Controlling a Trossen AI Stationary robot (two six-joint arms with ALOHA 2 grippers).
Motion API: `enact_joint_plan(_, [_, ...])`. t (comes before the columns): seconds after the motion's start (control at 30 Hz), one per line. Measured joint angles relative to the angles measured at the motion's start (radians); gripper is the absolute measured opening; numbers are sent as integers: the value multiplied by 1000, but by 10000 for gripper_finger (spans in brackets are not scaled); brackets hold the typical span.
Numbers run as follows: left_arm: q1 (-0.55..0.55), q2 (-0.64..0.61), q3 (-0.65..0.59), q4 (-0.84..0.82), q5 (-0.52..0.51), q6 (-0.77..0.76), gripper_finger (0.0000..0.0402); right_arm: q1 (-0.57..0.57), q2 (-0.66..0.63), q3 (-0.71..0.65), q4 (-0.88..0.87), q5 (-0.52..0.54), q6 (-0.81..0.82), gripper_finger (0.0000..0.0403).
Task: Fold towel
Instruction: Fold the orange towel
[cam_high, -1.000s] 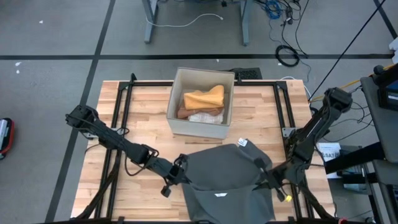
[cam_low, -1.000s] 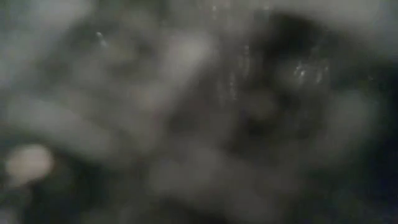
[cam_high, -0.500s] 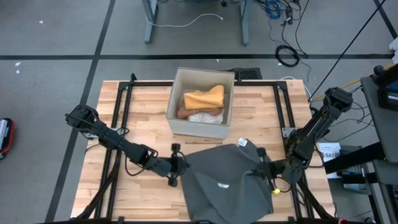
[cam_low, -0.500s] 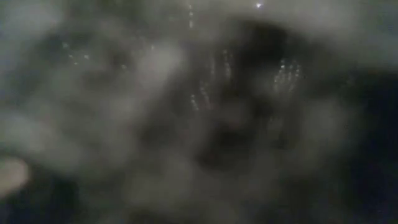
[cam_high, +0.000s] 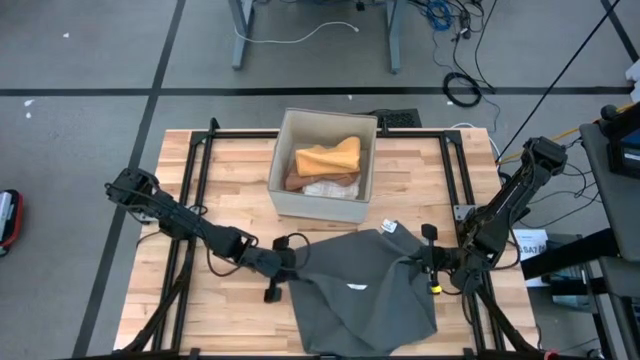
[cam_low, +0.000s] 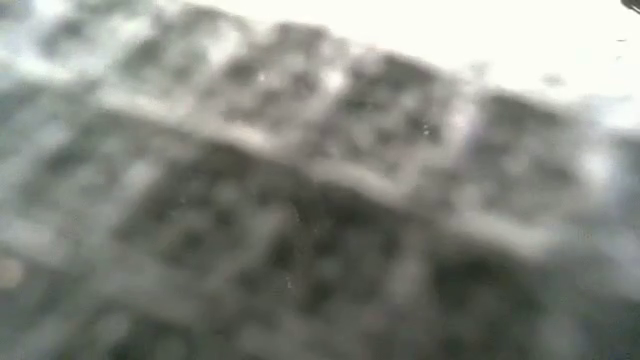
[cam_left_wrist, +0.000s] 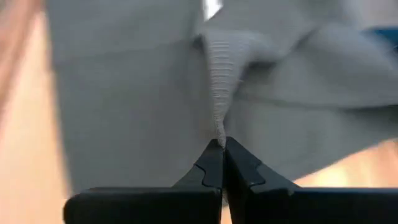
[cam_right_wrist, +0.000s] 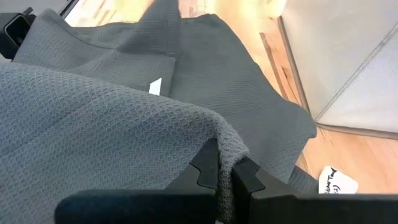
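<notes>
A dark grey waffle-weave towel (cam_high: 365, 295) lies spread on the wooden table (cam_high: 235, 170) near its front edge, and part of it hangs over that edge. My left gripper (cam_high: 290, 262) is shut on the towel's left side. My right gripper (cam_high: 415, 262) is shut on its right side. Both sit low over the table. The stretch of towel between them is raised and wrinkled. Blurred grey cloth (cam_low: 300, 200) fills the low view. My left gripper pinches a narrow bunched ridge of the towel's left edge (cam_left_wrist: 217, 118) between its two fingertips. It comes slanting down from the table's left. The cloth runs away from the fingers in a raised fold, and the rest lies on the table. My right gripper pinches a rolled-over fold at the towel's right edge (cam_right_wrist: 229, 142) between its two fingers. It comes slanting down from the table's right. The cloth drapes over the fingertips and slopes away slack onto the table.
An open fabric bin (cam_high: 323, 165) with folded orange and light towels stands at the table's far middle, just beyond the grey towel. A white paper slip (cam_high: 390, 228) lies between box and towel. Black rails (cam_high: 195, 190) run along the table's left and right sides.
Both grippers have moved toward the table's far edge. They have sunk lower, and their wrists have rolled. The held sides of the towel have gone with them toward the bin, while the part hanging over the near edge has been drawn further onto the table.
</notes>
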Motion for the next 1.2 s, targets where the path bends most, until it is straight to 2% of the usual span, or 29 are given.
enact_joint_plan(0.17, [-9,-38,1,154,76,-16,0,0,0,0,-3,0,-6,0])
enact_joint_plan(0.33, [-16,-120,18,106,98,-25,0,0,0,0,-3,3,-17,0])
enact_joint_plan(0.5, [-22,-176,18,-44,312,-45,0,0,0,0,-6,3,-20,0])
enact_joint_plan(0.57, [-21,-200,18,-30,413,-43,0,0,0,0,-6,4,-22,0])
enact_joint_plan(0.63, [-21,-235,18,40,464,-41,0,0,0,0,-6,5,-23,0])
enact_joint_plan(0.7, [-21,-279,19,66,449,-5,0,0,0,0,-6,5,-25,0])
enact_joint_plan(0.8, [-19,-338,20,20,371,39,0,0,0,0,-7,5,-27,0])
enact_joint_plan(0.9, [5,-367,21,-268,170,-41,0,0,0,0,-7,5,-27,0])
enact_joint_plan(0.97, [46,-348,15,-471,70,-108,0,0,0,0,-6,5,-27,0])
enact_joint_plan(1.0, [68,-334,3,-522,39,-141,0,0,0,0,-6,5,-27,0])
enact_joint_plan(1.07, [106,-315,-31,-512,43,-167,0,0,0,0,-7,9,-29,0])
enact_joint_plan(1.2, [160,-269,-99,-300,165,-111,0,0,0,0,-7,27,-31,0])
